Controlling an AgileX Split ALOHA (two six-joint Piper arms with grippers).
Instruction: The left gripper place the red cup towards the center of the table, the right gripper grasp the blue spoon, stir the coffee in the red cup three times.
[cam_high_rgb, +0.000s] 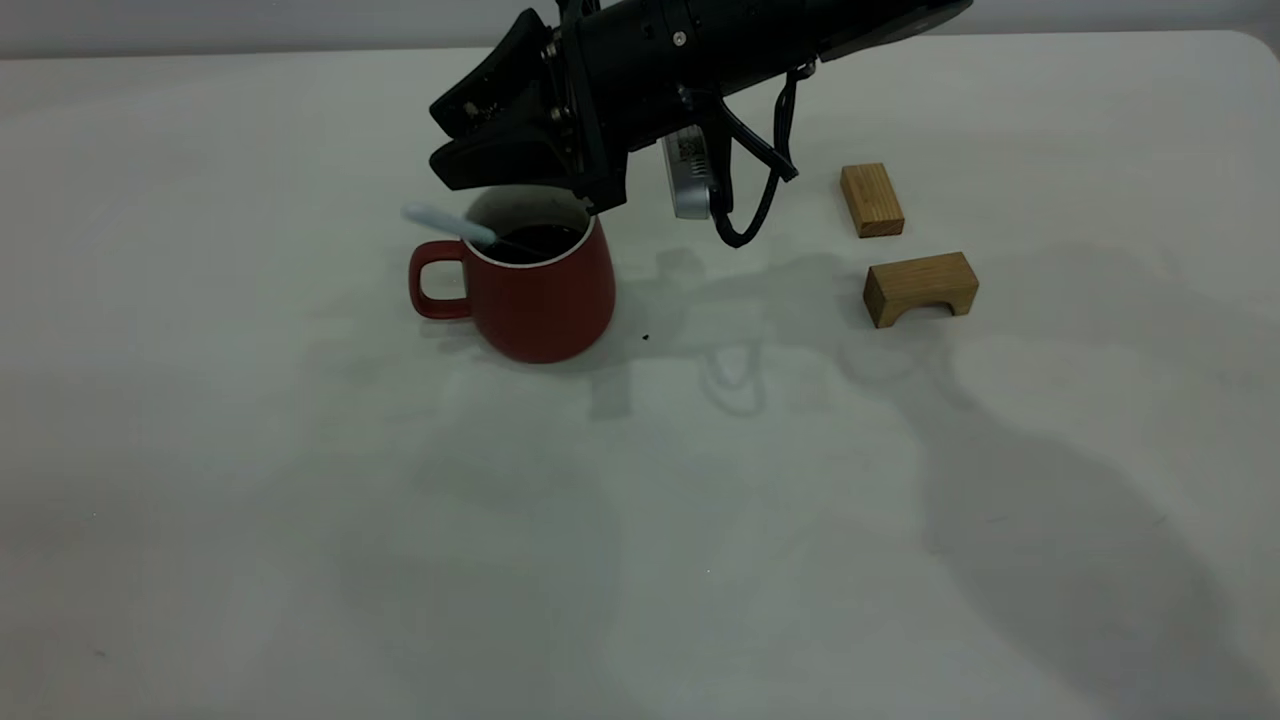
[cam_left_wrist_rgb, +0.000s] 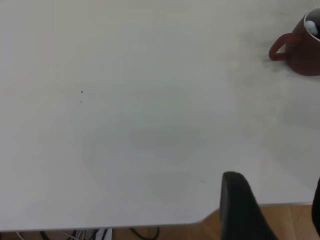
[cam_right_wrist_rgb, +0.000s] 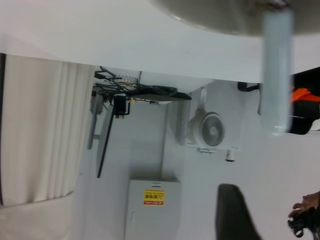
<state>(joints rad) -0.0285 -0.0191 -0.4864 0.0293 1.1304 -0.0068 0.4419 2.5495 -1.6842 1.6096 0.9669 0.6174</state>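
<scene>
Exterior view: the right claw (cam_high_rgb: 452, 140) hangs just above and behind the red cup (cam_high_rgb: 540, 290), its fingers parted with nothing between them. The blue spoon (cam_high_rgb: 450, 222) leans on the cup's rim beneath the fingertips, bowl sunk in the coffee (cam_high_rgb: 530, 242), handle slanting out over the cup's loop (probably let go there, so it props itself). Two wooden blocks (cam_high_rgb: 872, 200) lie well off on the claw's wrist side. A label on the silver-grey part is too small to read.

Left wrist view: the left claw (cam_left_wrist_rgb: 275, 210) sits parked near the counter (cam_left_wrist_rgb: 125, 125) edge, well apart from the cup (cam_left_wrist_rgb: 300, 47), fingers spread wide and empty.

Right wrist view: the spoon's pale handle (cam_right_wrist_rgb: 276, 70) stands just ahead of the claw. A yellow sticker (cam_right_wrist_rgb: 153, 196) on a cabinet beyond is illegible.
</scene>
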